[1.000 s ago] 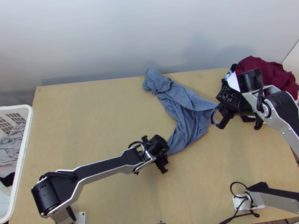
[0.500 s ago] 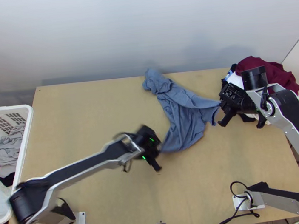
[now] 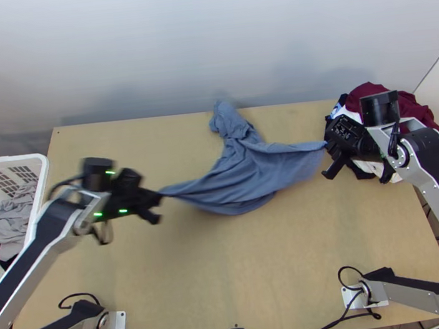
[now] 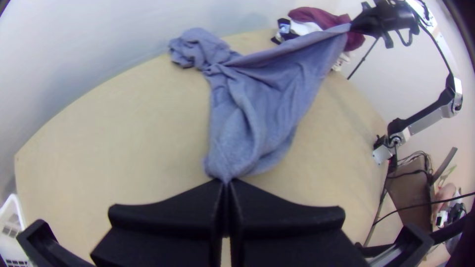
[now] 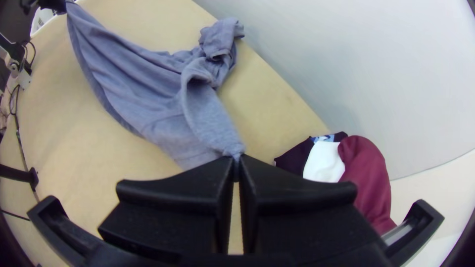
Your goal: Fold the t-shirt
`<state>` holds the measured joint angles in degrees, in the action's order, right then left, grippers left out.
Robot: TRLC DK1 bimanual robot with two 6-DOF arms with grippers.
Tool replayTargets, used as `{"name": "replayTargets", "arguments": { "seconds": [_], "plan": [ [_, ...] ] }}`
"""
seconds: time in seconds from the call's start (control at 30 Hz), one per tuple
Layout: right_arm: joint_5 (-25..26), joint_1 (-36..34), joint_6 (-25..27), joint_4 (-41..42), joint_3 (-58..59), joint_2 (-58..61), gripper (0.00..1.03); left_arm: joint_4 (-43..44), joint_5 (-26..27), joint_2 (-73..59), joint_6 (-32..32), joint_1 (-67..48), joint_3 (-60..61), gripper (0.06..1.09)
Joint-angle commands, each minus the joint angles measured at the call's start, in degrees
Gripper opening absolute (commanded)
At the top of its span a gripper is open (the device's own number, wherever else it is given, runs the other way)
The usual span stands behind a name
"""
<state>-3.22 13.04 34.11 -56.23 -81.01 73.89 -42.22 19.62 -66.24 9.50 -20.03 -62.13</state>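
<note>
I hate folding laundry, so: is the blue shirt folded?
Not folded: the blue shirt is stretched between the left tool and right tool, its far end bunched.

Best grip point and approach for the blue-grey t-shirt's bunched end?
I'd pinch the t-shirt by the crumpled folds at the table's far edge, from above, near side: they look raised enough to grip, and the wall rises close behind.

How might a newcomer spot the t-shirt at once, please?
On the light wooden table, look to the far half's middle. The t-shirt is stretched between the left end effector and right end effector, one part bunched at the far edge. Its blue-grey colour distinguishes it from the maroon garment at far right.
</note>
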Motion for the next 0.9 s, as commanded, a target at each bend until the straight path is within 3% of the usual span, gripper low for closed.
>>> {"name": "replayTargets", "arguments": {
  "seconds": [0.0,0.2,0.37,0.63,0.87],
  "plan": [
    [0.06,-0.56,0.26,0.15,-1.34,0.38,0.03,-7.88,6.22,7.09,13.62,22.76,4.21,0.09],
    [0.06,-1.61,0.61,0.15,-1.6,0.82,0.03,-8.58,10.09,6.03,23.55,36.99,6.49,0.09],
    [0.06,-1.88,0.26,0.42,-4.07,2.49,0.03,-2.26,11.23,1.29,24.78,41.39,6.05,0.09],
    [-0.03,-1.88,-1.94,-0.37,-17.25,6.97,0.03,7.76,13.78,-4.34,15.9,43.5,-3.97,0.09],
    [-0.03,-1.0,-8.88,0.86,-30.96,10.05,0.03,22.7,14.13,3.75,-1.24,41.39,-4.05,0.09]
  ]
}}
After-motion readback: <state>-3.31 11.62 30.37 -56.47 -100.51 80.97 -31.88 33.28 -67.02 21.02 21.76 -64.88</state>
